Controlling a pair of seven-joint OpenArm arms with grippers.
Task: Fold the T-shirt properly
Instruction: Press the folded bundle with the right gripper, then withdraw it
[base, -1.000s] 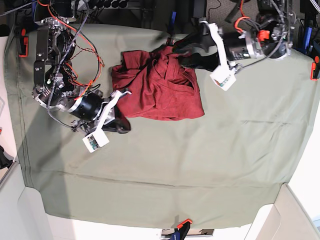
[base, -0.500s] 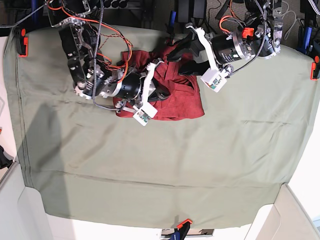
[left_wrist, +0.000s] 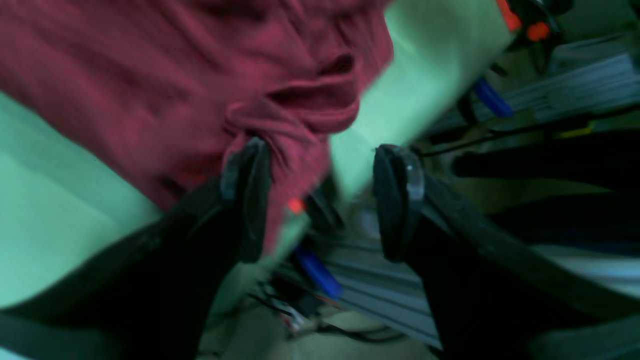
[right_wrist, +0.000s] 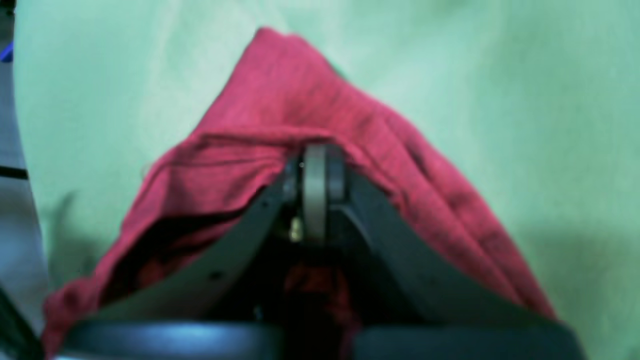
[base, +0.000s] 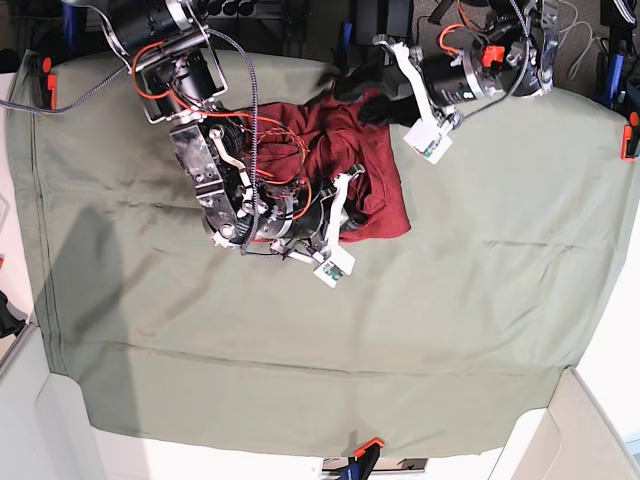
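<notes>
No brand, label or legible writing showed in any view, and no container was among the things on the worktop (base: 480, 300), which was covered by a sage-green cloth (base: 300, 340) held at its edges by orange clamps (base: 366, 446). The T-shirt (base: 375, 190) lay in a crumpled heap toward the far side of the worktop, roughly midway between left and right, its maroon fabric bunched in folds rather than spread flat. The right tool (right_wrist: 315, 165) sat over the near left part of the heap; in the right wrist view its fingers were pressed together with a hemmed edge of the T-shirt (right_wrist: 350, 115) draped over and around the tips, apparently pinching that fold. The right arm (base: 215, 170), with red and orange wiring exposed, crossed the left part of the garment in the base view. The left tool (left_wrist: 322, 200) was at the far edge of the worktop, by the far side of the heap; its two dark fingers (left_wrist: 247, 195) stood spread apart, one touching a gathered bunch of the T-shirt (left_wrist: 150, 75), the other out past the cloth's edge over blurred equipment. That view was too blurred for finer detail.
</notes>
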